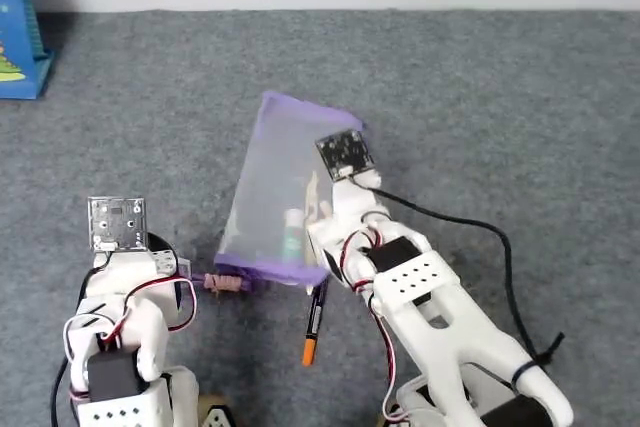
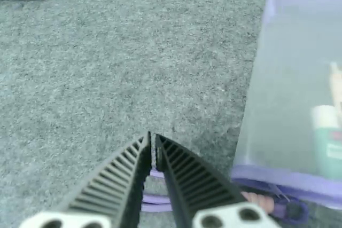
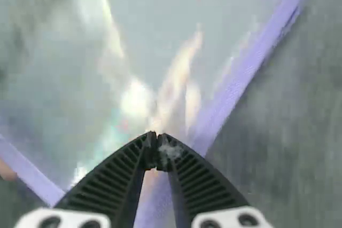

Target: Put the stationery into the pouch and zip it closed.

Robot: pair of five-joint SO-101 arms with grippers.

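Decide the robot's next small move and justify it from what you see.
Probably the right jaws, shut over the pouch, should lift off and drop back to the pen, which lies on the table outside it; the left jaws are shut empty above the zip strap.

No words or numbers are legible. The blue box (image 1: 16, 32) carries only a printed picture, and the label on the tube (image 2: 331, 150) inside the pouch (image 2: 288, 78) is blurred.
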